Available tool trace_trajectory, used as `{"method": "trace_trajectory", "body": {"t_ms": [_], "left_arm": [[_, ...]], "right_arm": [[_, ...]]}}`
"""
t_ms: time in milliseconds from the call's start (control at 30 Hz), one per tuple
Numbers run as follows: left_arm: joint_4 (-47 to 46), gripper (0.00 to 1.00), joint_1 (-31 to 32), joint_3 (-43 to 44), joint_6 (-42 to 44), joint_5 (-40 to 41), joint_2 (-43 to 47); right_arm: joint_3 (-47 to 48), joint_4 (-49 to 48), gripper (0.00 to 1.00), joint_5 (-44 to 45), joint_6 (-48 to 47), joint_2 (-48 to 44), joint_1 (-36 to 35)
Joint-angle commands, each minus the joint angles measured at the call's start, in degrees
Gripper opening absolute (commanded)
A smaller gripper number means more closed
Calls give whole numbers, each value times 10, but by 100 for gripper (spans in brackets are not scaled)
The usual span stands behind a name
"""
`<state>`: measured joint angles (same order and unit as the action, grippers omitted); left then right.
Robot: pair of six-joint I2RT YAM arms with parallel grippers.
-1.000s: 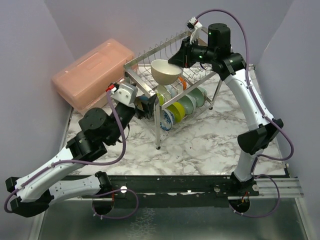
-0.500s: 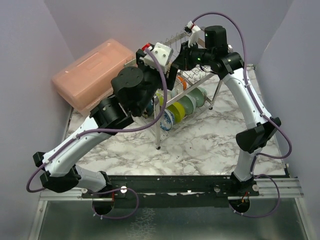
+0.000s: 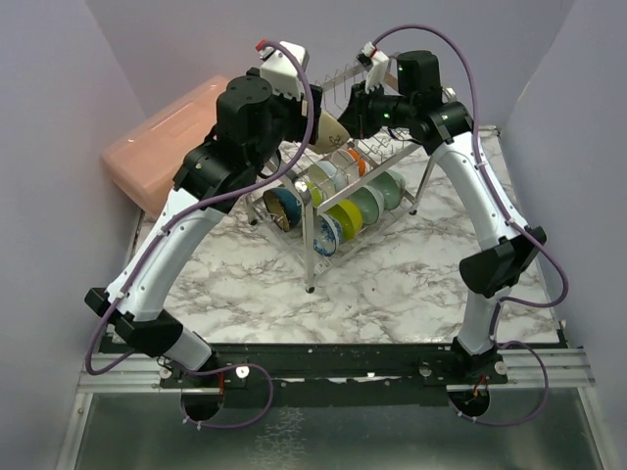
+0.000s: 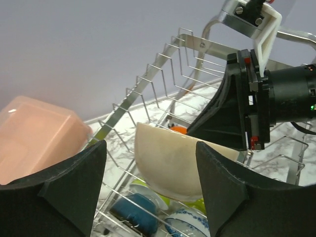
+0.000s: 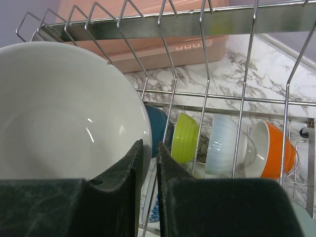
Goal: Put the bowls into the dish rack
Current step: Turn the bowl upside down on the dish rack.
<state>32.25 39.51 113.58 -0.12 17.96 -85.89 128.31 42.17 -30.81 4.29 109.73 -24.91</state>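
My right claw is nearly together, clamped on the rim of one cream bowl, with one finger inside the bowl and one outside. I hold the bowl tilted over the upper wire shelf of the dish rack. My left claw stands wide apart, facing the outside of the same bowl; whether it touches the bowl I cannot tell.

There is one rack on the marble table. On its lower shelf, through the wires, I count four bowls standing on edge in a row: a dark teal bowl, a lime bowl, a pale ribbed bowl and an orange bowl. From above more bowls show in that shelf, but my arms cover part of them, so I cannot give the full count. One pink box sits beside the rack.
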Motion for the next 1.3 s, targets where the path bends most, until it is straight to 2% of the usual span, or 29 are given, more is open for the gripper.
{"method": "trace_trajectory", "body": {"t_ms": [0, 167, 533, 700, 900, 1267], "left_arm": [[13, 74, -23, 16, -61, -131, -25], [-16, 69, -29, 19, -106, -217, -57], [-67, 60, -30, 30, -135, -252, -115], [-72, 60, -30, 26, -137, -244, -132], [-83, 64, -30, 20, -134, -233, -146], [-94, 71, -30, 54, -140, -246, -193]], "right_arm": [[1, 31, 16, -7, 2, 24, -1], [-5, 19, 16, -28, 16, 19, -1], [-52, -21, 16, -57, 50, 3, 3], [-74, -42, 24, 68, 58, -37, 13], [-156, -120, 34, 203, 38, -124, 18], [-217, -169, 35, 348, 15, -199, 29]]}}
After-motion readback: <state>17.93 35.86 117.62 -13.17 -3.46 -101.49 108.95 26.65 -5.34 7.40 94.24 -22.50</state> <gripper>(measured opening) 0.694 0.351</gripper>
